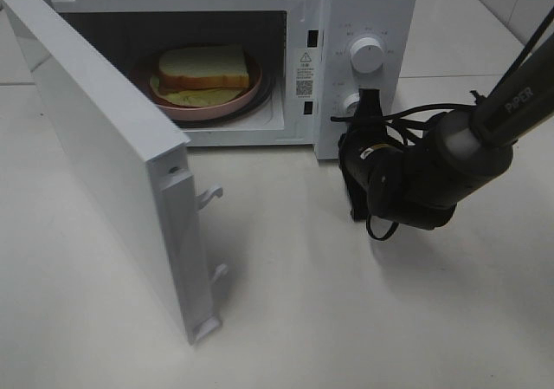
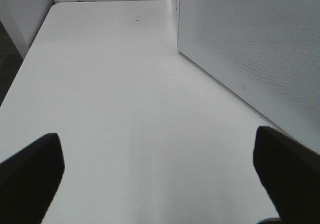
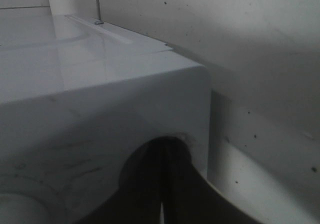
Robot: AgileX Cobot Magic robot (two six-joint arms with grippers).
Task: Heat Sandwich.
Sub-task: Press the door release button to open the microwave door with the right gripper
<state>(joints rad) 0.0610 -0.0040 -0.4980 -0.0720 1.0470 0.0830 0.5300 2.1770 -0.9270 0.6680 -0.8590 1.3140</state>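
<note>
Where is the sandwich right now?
In the high view, the sandwich sits on the pink plate inside the open microwave, upper left of centre, behind the swung-out door.

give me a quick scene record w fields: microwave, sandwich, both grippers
microwave: door open, swung out to the left
sandwich: on the pink plate inside the microwave
right gripper: shut, at the lower knob
left gripper: open, holding nothing, above the table
</note>
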